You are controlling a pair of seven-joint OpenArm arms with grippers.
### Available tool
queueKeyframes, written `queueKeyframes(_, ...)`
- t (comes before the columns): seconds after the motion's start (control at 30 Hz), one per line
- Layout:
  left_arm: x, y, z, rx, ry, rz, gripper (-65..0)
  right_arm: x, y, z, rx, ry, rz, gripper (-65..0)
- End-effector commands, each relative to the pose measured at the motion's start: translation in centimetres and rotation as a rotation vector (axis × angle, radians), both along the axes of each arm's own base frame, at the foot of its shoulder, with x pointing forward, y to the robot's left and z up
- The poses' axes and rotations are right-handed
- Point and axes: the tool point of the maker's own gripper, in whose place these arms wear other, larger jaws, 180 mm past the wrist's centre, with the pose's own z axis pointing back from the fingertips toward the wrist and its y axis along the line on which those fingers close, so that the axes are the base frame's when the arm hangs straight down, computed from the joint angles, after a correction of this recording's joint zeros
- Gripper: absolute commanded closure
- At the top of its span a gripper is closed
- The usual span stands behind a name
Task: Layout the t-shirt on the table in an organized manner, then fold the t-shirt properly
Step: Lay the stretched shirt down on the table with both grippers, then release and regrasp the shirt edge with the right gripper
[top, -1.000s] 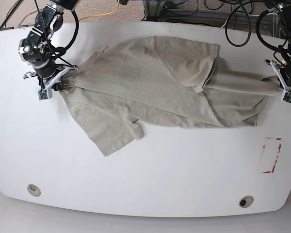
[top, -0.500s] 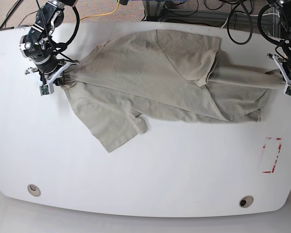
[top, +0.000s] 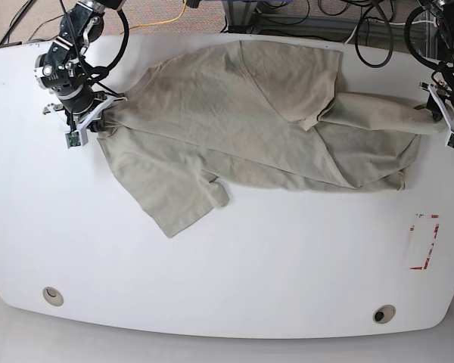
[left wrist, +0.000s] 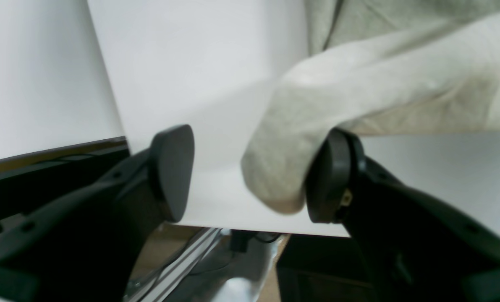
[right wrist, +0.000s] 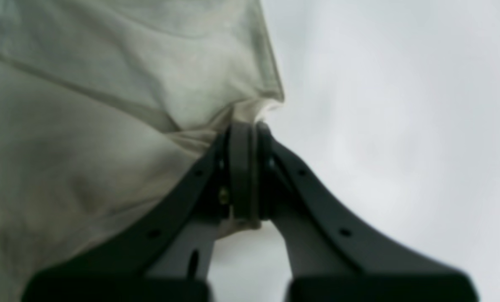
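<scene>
Letting go on one side — the left gripper [left wrist: 250, 172] at the right edge of the base view has sprung its jaws apart, a rolled tip of the t-shirt [top: 234, 121] just resting against one pad. A second ago it was pinching that tip. The right gripper [right wrist: 245, 176] at upper left stays clenched on cloth. The shirt has crept toward the far edge of the table [top: 234, 272] — stretched but creased, so the layout isn't finished.

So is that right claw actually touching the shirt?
Touching. The right wrist view shows the right gripper shut on a bunched corner of the t-shirt.
</scene>
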Motion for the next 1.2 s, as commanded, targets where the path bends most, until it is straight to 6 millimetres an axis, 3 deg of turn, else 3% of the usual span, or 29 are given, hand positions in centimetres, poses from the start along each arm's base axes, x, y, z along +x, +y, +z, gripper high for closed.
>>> queueKeyframes(0.0,0.5,0.8,1.4,0.036,-0.03,-0.005,-38.5,0.8,-0.4,1.2,-0.011,-0.049,0.001,-0.6)
queueKeyframes(0.2,0.7,2.4,3.0,0.067,-0.062,0.023,-38.6,0.5,-0.3,1.0,-0.004,-0.042,0.001,-0.6)
queueKeyframes(0.53,2.7,4.1,6.5,0.12,-0.155,0.044,-38.8,0.2,-0.3,0.9,-0.01,-0.034,0.001,-0.6)
queueKeyframes(0.97,2.5,4.1,6.4,0.123,-0.149,0.042,-38.9,-0.2,-0.4,0.6,-0.01,-0.023,-0.007,-1.3)
queueKeyframes(1.03,2.5,4.1,6.3,0.123,-0.146,0.042,-38.9,-0.3,-0.2,0.5,-0.005,-0.019,-0.008,-4.6)
queueKeyframes(1.17,1.9,4.1,5.8,0.122,-0.125,0.04,-38.9,-0.9,0.4,0.0,0.013,-0.007,-0.015,-21.6)
